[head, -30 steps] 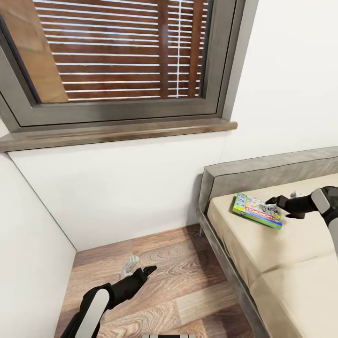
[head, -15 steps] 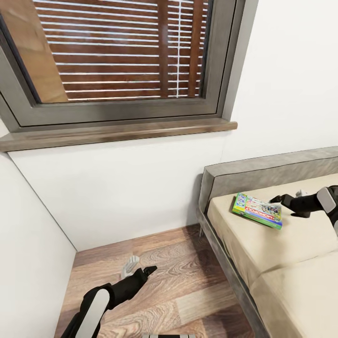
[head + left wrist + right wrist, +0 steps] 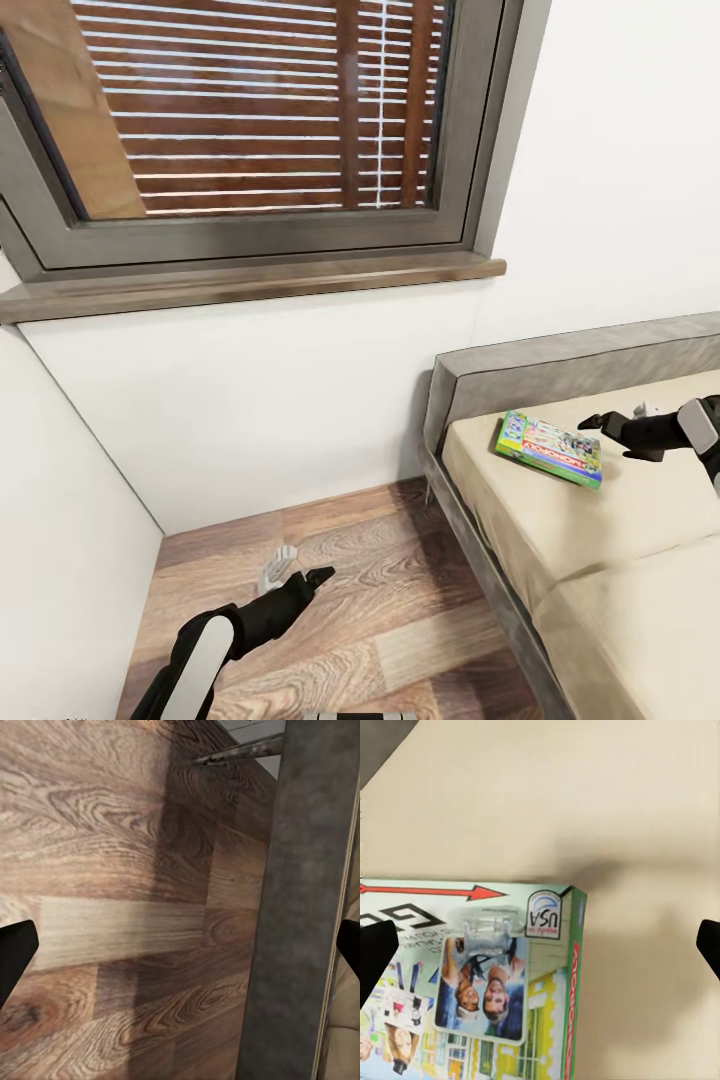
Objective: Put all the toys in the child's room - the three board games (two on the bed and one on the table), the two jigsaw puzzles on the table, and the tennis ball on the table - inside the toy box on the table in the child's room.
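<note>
A flat printed Monopoly board game lies on the beige mattress of the bed, near its grey headboard corner. My right gripper hovers open just past the box's right end, touching nothing. In the right wrist view the board game lies on the mattress below the open right gripper, whose dark fingertips show at both picture edges. My left gripper hangs open and empty low over the wood floor. In the left wrist view the left gripper spans floor planks and the grey bed frame.
A window with brown blinds and a wooden sill fills the wall ahead. White walls close the corner at the left. The wood-plank floor runs between the left wall and the grey bed frame.
My right gripper has drawn back to the right, off the end of the Monopoly box. The box and the left arm have not moved.
</note>
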